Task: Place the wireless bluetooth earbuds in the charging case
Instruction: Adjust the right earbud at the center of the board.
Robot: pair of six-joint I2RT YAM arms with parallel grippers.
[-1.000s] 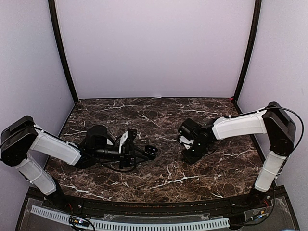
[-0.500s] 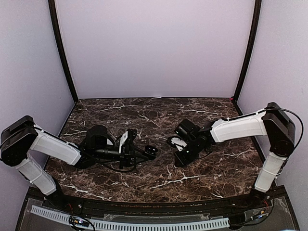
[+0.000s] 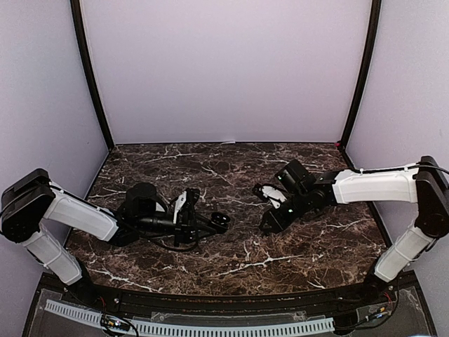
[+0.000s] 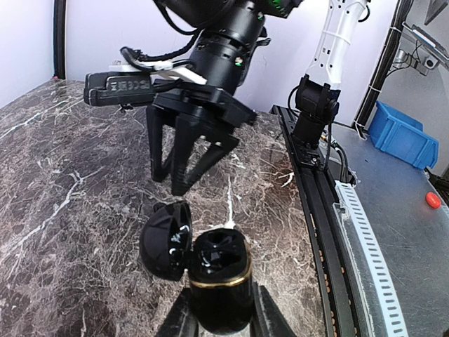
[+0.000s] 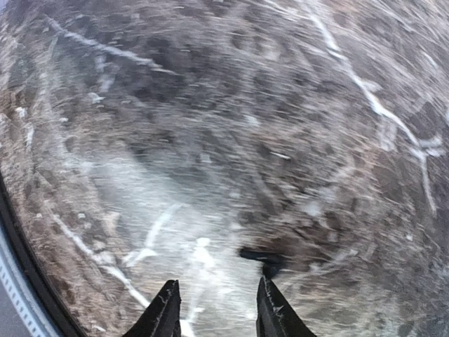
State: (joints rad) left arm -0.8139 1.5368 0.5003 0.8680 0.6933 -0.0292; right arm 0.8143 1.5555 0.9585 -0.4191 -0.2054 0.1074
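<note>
Black, with a gold band at its mouth, the case (image 4: pixel 221 270) is clamped at its sides by the closed fingers of the left gripper (image 4: pixel 222 317). It is held upright with the lid (image 4: pixel 165 242) hinged back, so that the wells are presented upward for loading. Just beyond the case, the right gripper (image 4: pixel 172 179) is pointed down at the marble table (image 4: pixel 63 175), its fingers parted partway with nothing between them. In the blurred right wrist view a small dark object (image 5: pixel 261 258), judged to be a black earbud, is seen on the table just ahead of those fingers, outside the case. Whether the wells are filled cannot be told.
</note>
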